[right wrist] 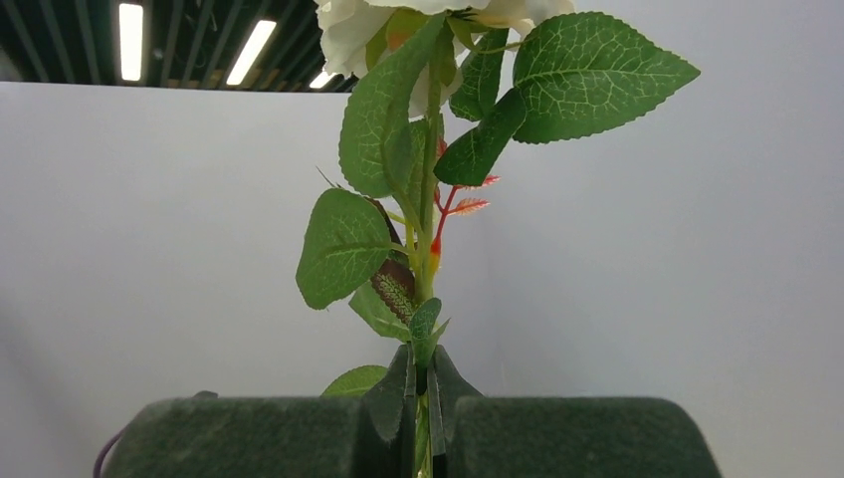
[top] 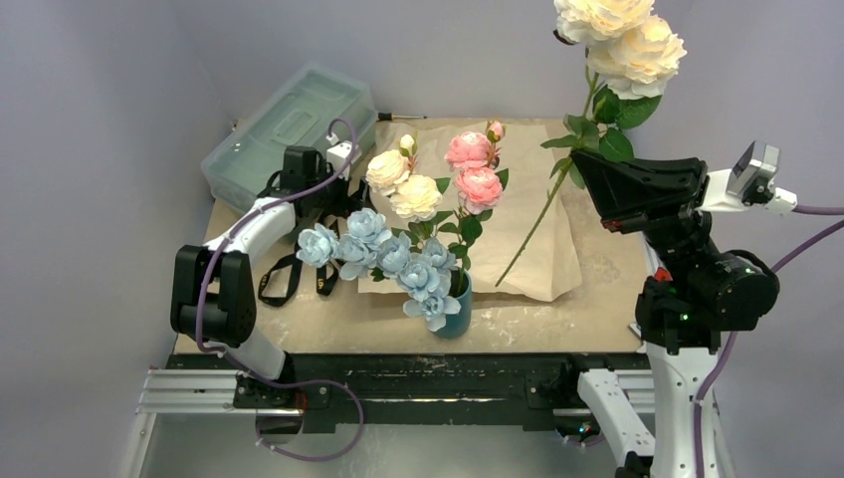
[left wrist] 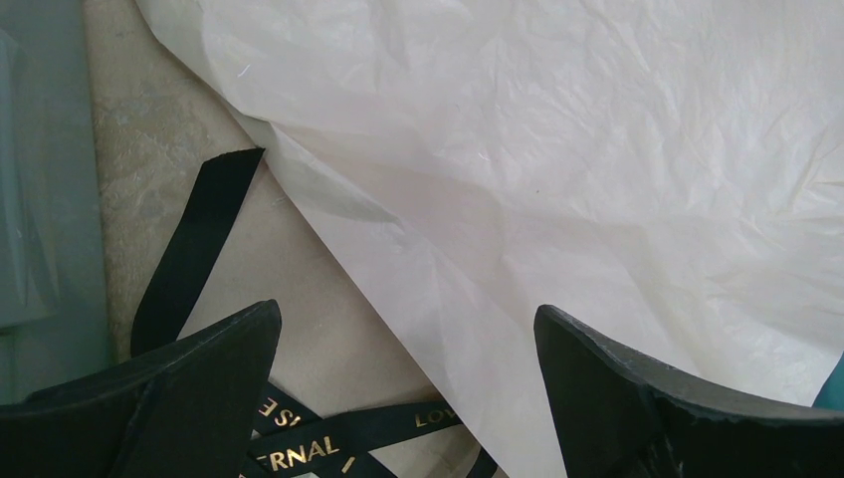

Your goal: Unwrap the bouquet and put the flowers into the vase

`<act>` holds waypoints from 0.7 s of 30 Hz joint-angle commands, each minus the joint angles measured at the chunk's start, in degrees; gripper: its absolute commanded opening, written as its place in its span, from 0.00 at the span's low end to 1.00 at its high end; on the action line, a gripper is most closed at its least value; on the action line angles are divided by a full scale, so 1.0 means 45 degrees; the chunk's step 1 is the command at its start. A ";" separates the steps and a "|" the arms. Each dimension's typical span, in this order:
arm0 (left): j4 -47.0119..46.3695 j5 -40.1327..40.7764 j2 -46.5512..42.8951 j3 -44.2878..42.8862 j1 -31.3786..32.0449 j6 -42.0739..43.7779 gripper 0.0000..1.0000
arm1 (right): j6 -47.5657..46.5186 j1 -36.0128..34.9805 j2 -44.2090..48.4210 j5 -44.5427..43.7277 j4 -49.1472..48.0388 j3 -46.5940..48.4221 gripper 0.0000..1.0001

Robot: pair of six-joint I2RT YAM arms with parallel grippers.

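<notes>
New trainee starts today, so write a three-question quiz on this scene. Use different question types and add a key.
1. True or false: the right claw is shut on a cream rose stem.
2. What lies under the open left claw? A) ribbon and paper B) scissors C) a cup of water
3. Fill in: the blue blossoms stand in the teal ____.
Key: 1 true; 2 A; 3 vase.
</notes>
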State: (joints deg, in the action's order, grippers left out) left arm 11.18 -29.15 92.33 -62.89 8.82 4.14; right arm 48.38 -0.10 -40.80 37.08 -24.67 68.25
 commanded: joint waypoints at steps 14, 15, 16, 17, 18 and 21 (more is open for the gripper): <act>0.0709 0.0450 -0.0260 -0.0777 0.0071 0.0691 1.00 | -0.0609 -0.3449 -0.1841 -0.1199 -0.2719 -0.0494 0.00; 0.0710 0.0455 -0.0259 -0.0746 0.0059 0.0692 1.00 | -0.0741 -0.3718 -0.1927 -0.1259 -0.2790 -0.0525 0.00; 0.0683 0.0458 -0.0274 -0.0725 0.0058 0.0697 1.00 | -0.0906 -0.3993 -0.2015 -0.1325 -0.2850 -0.0577 0.00; 0.0680 0.0458 -0.0283 -0.0679 0.0070 0.0686 1.00 | -0.1083 -0.4245 -0.2097 -0.1384 -0.2941 -0.0618 0.00; 0.0663 0.0476 -0.0294 -0.0656 0.0071 0.0699 1.00 | -0.1264 -0.4493 -0.2171 -0.1443 -0.3025 -0.0684 0.00; 0.0714 0.0507 -0.0340 -0.0653 0.0063 0.0766 1.00 | -0.1747 -0.5082 -0.2336 -0.1638 -0.3248 -0.0931 0.00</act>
State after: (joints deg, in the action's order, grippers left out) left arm 14.74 -27.20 92.33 -64.40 8.82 5.89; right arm 44.69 -20.16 -50.87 32.27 -34.61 65.04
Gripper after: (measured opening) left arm 0.996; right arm 0.018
